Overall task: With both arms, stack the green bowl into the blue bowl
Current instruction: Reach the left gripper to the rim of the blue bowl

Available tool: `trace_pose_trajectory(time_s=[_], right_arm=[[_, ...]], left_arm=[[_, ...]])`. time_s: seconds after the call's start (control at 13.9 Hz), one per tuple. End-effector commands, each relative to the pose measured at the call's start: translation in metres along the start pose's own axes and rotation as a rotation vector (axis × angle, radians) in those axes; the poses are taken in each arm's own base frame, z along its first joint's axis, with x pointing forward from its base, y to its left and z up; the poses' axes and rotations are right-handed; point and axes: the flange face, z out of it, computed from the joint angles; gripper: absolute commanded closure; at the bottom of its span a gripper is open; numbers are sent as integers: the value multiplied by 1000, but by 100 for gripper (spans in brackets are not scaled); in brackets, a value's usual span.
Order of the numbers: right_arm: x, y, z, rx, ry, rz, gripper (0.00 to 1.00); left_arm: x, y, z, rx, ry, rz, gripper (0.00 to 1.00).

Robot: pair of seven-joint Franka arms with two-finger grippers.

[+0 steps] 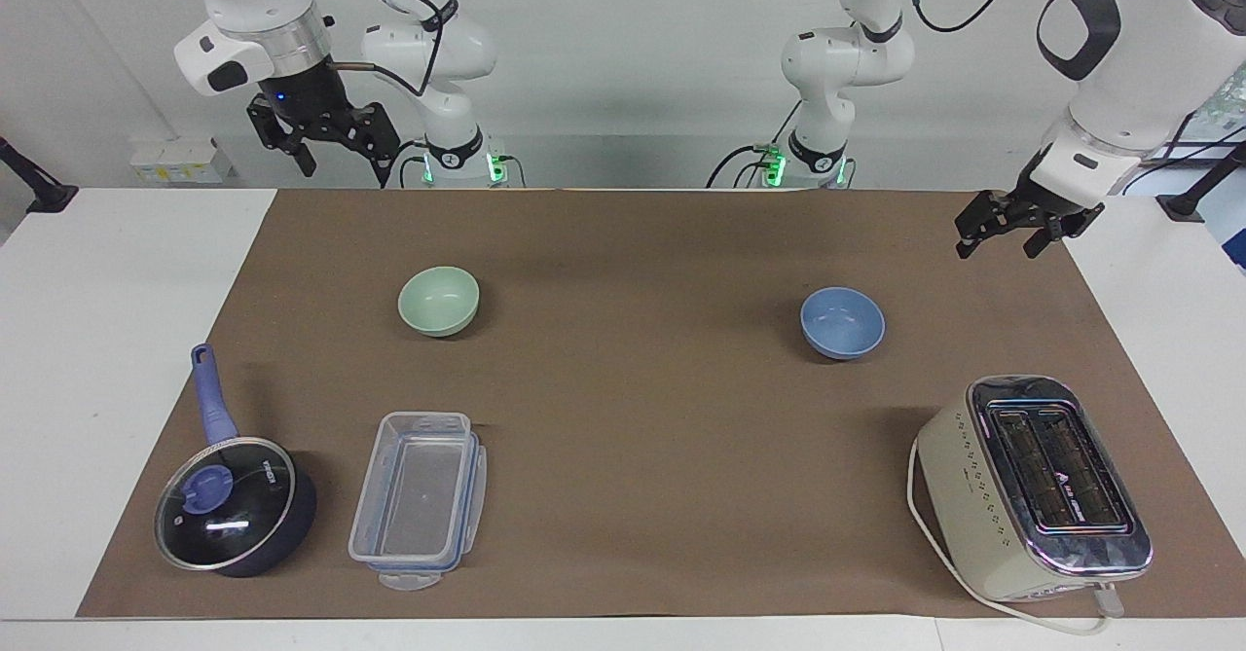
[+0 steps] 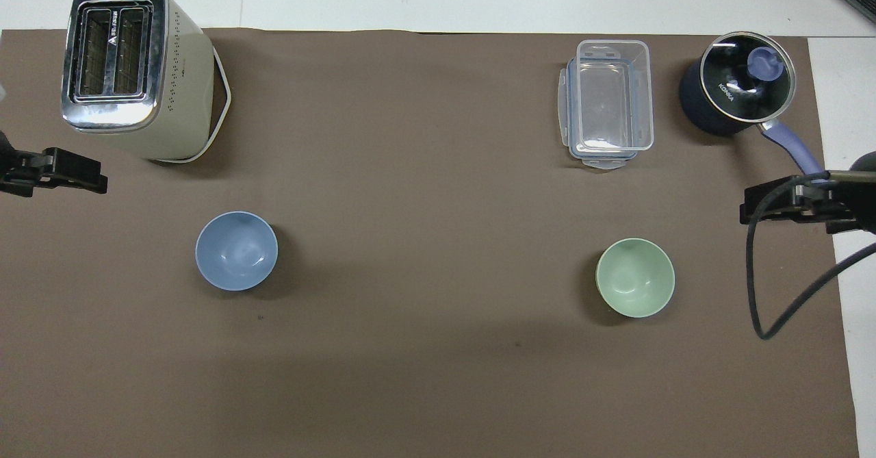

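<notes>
The pale green bowl (image 1: 439, 301) (image 2: 635, 278) stands upright and empty on the brown mat toward the right arm's end. The periwinkle-blue bowl (image 1: 843, 323) (image 2: 237, 250) stands upright and empty toward the left arm's end, well apart from it. My right gripper (image 1: 346, 169) (image 2: 747, 211) is open and empty, raised high at the right arm's end, clear of the green bowl. My left gripper (image 1: 999, 247) (image 2: 99, 183) is open and empty, raised over the mat's edge at the left arm's end, clear of the blue bowl.
A cream toaster (image 1: 1037, 486) (image 2: 130, 68) stands farther from the robots than the blue bowl. A clear plastic container (image 1: 419, 495) (image 2: 609, 102) and a dark blue lidded saucepan (image 1: 234, 510) (image 2: 739, 85) stand farther out than the green bowl.
</notes>
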Motion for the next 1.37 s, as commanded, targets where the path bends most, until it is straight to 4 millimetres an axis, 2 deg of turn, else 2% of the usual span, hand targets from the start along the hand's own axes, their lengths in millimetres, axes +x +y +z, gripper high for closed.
trace_pose_trajectory(time_s=[0.0, 0.58, 0.72, 0.94, 1.15, 1.3], right_arm=[[1, 3, 0, 11, 1, 25, 0], [0, 0, -1, 19, 1, 17, 0], [2, 8, -1, 20, 1, 32, 0], [4, 19, 0, 20, 0, 52, 0], [3, 16, 0, 20, -5, 47, 0], [3, 15, 1, 20, -4, 46, 0]], left_arm=[[-3, -4, 1, 18, -24, -14, 0], [-3, 3, 5, 8, -20, 0, 0], [-7, 6, 10, 9, 2, 7, 0], [-14, 6, 30, 10, 12, 15, 0], [-17, 7, 55, 4, 13, 25, 0], [-21, 8, 78, 3, 6, 62, 0]])
